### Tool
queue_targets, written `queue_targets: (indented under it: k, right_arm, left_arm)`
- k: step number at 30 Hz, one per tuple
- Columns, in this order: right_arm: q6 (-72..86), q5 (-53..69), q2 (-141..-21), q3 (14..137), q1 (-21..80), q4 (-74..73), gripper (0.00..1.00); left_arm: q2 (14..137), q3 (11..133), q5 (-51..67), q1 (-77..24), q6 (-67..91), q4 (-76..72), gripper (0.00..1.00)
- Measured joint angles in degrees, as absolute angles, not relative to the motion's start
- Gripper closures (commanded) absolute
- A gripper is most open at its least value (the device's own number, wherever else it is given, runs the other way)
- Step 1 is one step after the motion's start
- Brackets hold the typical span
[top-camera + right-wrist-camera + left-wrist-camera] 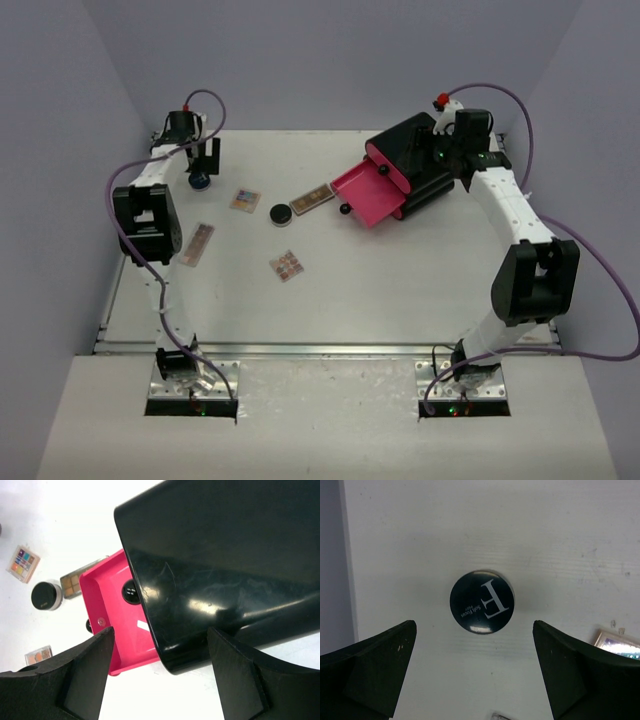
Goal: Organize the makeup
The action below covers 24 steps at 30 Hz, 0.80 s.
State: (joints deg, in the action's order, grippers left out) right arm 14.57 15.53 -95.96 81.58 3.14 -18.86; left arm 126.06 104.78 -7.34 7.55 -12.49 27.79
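Makeup palettes (245,200) and a black compact (281,213) lie scattered on the white worktop (350,290), left of the black box (415,150).
The dark-blue jar (481,601), white F on its lid, sits beneath the wide-open, empty left claw (474,630); the right claw (159,630) gapes over the box, gripping nothing.

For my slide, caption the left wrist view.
Open left gripper hovers over a round dark-blue jar on the white table.

Looking at my feeds, the dark-blue jar (481,601) has bare table (400,300) on both sides, with a palette (614,642) off to its right. The black box (415,160) and its pulled-out pink drawer (362,195) block the far right corner. The near half is wide open on the right.
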Motion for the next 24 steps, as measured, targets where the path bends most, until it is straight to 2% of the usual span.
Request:
queue_targets:
  k: [7,18,21,24]
  right_arm:
    - [14.4,14.8,-96.0,80.2,3.1,-19.8,0.24]
    - [13.5,13.2,-96.0,80.2,3.1,-20.2,0.24]
    - [13.5,13.1,-96.0,80.2,3.1,-20.2,0.24]
    - [13.4,12.7,-96.0,80.2,3.1,-20.2,0.24]
  left_arm:
    - [134.1,115.2,-6.9,8.2,-9.6,28.7,0.0]
    - [136.1,110.1,-2.8,10.0,-7.0,27.9,0.01]
    - [135.2,107.7,-2.5,10.1,-7.0,25.4,0.07]
    - [134.6,106.4,-2.6,10.1,-7.1,23.5,0.26]
